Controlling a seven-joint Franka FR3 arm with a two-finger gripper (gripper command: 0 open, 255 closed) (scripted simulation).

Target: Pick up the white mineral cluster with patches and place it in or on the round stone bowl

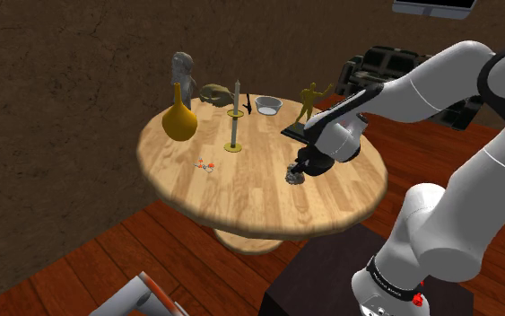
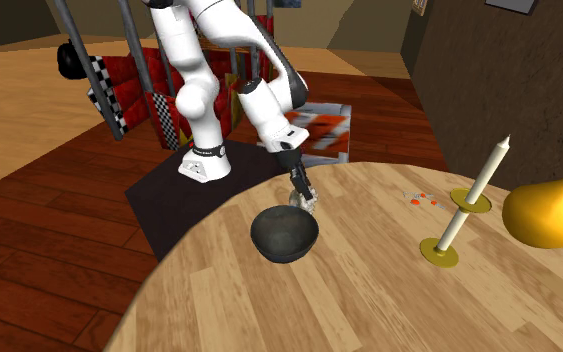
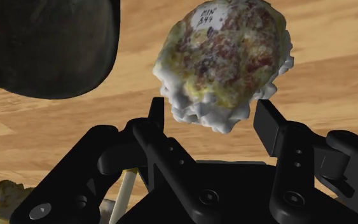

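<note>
Round wooden table [image 1: 241, 193] bears the white mineral cluster [image 3: 225, 60], mottled red and yellow, lying just beside the dark round stone bowl [image 2: 284, 235]. The black gripper [image 3: 209, 109] hangs low over the cluster, fingers apart, flanking it without clear contact.

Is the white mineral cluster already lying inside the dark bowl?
No, the mineral cluster lies on the table beside the bowl, outside its rim.

Wooden table [image 1: 241, 193] bearing bowl [image 2: 284, 235], candlestick [image 1: 233, 121], vase [image 1: 179, 119]
</note>
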